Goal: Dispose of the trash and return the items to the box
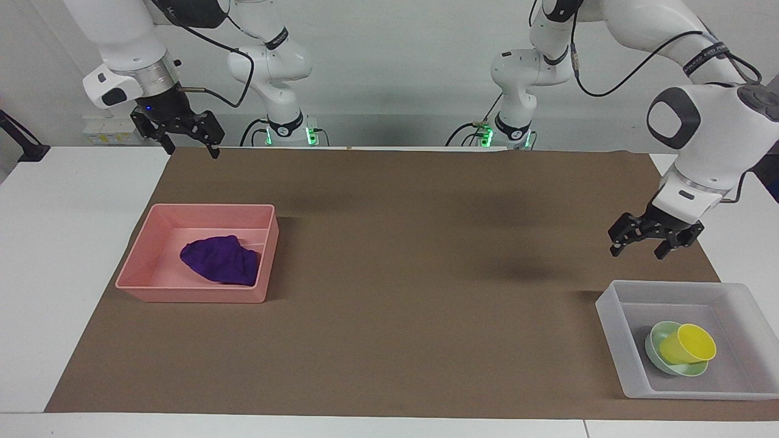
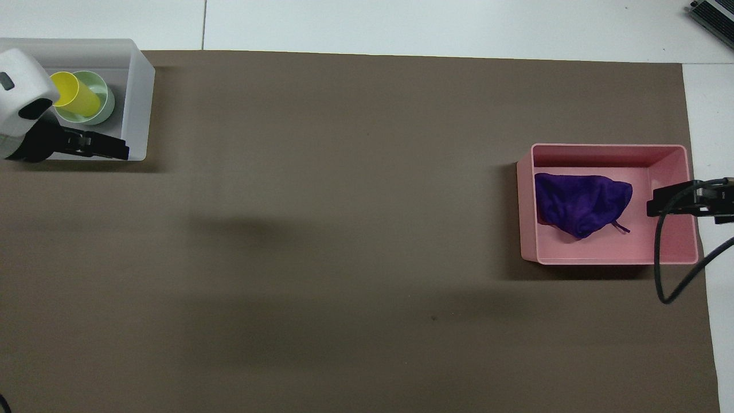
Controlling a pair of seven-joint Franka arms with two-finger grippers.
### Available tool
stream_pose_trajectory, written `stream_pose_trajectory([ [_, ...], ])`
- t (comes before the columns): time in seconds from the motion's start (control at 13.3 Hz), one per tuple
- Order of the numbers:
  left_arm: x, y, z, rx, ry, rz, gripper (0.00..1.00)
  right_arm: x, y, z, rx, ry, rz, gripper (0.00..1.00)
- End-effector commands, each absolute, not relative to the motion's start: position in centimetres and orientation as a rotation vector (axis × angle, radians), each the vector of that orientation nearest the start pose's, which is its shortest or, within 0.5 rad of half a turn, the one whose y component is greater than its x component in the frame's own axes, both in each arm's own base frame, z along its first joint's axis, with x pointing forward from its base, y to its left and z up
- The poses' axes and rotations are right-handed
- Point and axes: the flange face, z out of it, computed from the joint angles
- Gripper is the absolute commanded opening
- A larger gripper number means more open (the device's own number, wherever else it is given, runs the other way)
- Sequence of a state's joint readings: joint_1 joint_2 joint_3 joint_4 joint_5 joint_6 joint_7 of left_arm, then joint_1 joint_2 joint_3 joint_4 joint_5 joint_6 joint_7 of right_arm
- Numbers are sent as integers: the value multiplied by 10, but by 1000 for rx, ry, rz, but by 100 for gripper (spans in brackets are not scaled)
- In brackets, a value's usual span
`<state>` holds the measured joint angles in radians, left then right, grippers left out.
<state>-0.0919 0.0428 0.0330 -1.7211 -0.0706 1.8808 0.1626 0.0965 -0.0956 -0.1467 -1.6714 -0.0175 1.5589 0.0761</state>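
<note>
The purple rag [image 1: 220, 260] lies in the pink bin [image 1: 195, 295]; it also shows in the overhead view [image 2: 579, 203]. The yellow cup [image 1: 688, 344] lies tilted in the mint-green bowl [image 1: 656, 359], inside the translucent tray [image 1: 613, 319] at the left arm's end. My left gripper [image 1: 637, 249] is open and empty, raised over the mat beside the tray's wall nearer to the robots; in the overhead view it [image 2: 106, 151] covers that wall. My right gripper [image 1: 192, 149] is open and empty, and waits high over the mat's edge near the pink bin.
A brown mat [image 1: 401, 255] covers most of the white table. In the overhead view the right arm's black cable [image 2: 658, 269] hangs over the pink bin's [image 2: 608, 148] end. A dark device [image 2: 714, 14] sits at the table's corner farthest from the robots.
</note>
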Motion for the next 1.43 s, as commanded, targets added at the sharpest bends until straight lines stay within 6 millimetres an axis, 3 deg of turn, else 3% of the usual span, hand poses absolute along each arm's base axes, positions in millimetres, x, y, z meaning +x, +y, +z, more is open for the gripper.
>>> stream_pose_trajectory([
  [0.0,548,-58,568,-3124,432,-108,100,517,-35,628,-3133,222,31,100],
  [0.15,542,-60,579,-3121,445,-81,100,516,-36,627,-3133,220,36,100],
  [0.45,550,-53,613,-3134,429,-38,100,517,-36,628,-3133,217,31,100],
  [0.67,540,-51,606,-3135,417,13,100,517,-36,628,-3133,215,31,100],
  [1.35,540,-36,606,-3140,335,6,100,517,-37,628,-3131,217,31,100],
])
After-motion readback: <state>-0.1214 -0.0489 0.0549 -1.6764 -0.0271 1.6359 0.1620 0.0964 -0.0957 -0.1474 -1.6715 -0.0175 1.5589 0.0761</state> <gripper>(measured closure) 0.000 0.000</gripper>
